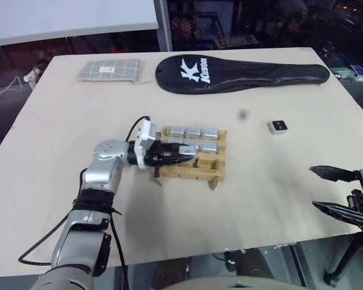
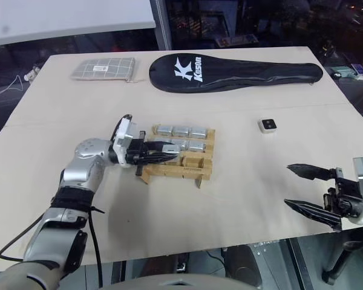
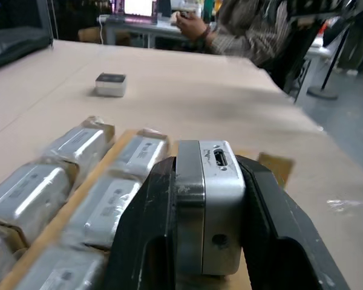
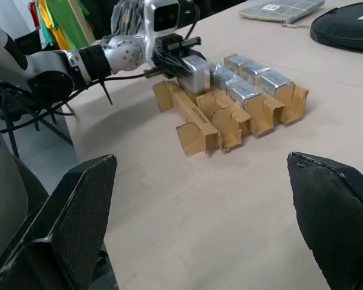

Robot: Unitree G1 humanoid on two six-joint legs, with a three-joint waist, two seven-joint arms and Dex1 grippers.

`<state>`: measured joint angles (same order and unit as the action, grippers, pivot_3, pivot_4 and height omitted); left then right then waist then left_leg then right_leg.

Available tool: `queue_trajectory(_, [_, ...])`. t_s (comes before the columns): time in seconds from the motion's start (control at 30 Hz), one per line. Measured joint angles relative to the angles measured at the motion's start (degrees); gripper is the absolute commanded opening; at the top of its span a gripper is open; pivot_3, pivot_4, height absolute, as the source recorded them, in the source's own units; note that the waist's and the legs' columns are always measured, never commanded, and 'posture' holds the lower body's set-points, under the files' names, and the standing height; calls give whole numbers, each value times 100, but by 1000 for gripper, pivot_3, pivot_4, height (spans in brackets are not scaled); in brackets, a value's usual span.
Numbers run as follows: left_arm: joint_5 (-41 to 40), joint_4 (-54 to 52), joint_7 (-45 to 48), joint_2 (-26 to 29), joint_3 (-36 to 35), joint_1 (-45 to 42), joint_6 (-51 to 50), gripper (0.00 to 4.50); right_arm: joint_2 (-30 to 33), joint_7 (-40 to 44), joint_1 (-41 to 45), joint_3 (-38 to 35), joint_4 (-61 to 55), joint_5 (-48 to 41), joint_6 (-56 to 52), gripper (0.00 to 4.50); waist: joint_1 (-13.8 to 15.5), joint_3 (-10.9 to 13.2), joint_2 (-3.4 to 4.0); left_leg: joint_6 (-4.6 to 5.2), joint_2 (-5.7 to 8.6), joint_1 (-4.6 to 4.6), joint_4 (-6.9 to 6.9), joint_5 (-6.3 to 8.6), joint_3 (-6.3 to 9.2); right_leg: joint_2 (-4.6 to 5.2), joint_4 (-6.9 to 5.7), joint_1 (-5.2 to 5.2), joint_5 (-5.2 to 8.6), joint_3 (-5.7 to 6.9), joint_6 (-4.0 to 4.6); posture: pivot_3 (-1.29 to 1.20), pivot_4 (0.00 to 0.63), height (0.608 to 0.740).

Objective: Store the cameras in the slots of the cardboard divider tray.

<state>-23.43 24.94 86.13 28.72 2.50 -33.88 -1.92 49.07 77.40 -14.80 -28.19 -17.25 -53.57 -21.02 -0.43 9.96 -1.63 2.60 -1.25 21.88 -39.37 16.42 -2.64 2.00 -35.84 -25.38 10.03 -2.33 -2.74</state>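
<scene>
The cardboard divider tray (image 1: 190, 173) stands at the table's middle. Three silver cameras (image 1: 193, 132) fill its back row, and three more (image 1: 210, 147) sit in the middle row. My left gripper (image 1: 183, 158) reaches in level from the tray's left, shut on another silver camera (image 3: 209, 205) over the middle of the front row. That held camera (image 4: 194, 72) hangs just above the cardboard. One loose white camera (image 1: 278, 126) with a black square lies on the table to the tray's right. My right gripper (image 2: 310, 189) hangs open and empty near the table's front right edge.
A long black racket cover (image 1: 242, 74) lies along the table's far side, with a grey checked pouch (image 1: 111, 69) to its left. A seated person (image 3: 248, 30) shows beyond the table in the left wrist view. The tray's front row slots (image 4: 199, 130) hold nothing.
</scene>
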Motion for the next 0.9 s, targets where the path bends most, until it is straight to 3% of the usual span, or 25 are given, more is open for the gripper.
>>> queue_trajectory(0.47, [233,105,299,21,94,-86,231,905,-188,-70,-9,0,-100,39,-10,4465,-4,-3,2,1,-1,-6,0,0,1,0,-2,4,0,0,0,0,150,740])
queue_trajectory(0.73, [396,160,12,32,74,-116,329,4270,-189,-48,38,0,-95,46,-18,4500,-5,-5,3,1,-1,-10,0,0,2,0,-2,7,0,1,0,0,150,740])
queue_trajectory(0.77, [394,158,25,37,75,-115,313,4449,-189,-41,53,0,-92,50,-20,4500,-5,-6,4,1,-1,-10,0,0,1,0,-2,8,0,0,0,0,150,740])
queue_trajectory(0.9, [395,152,98,144,73,-115,246,4449,-188,-34,120,0,-72,87,-37,4500,-14,-5,4,1,-2,-10,0,0,2,0,-3,7,0,1,0,0,150,740])
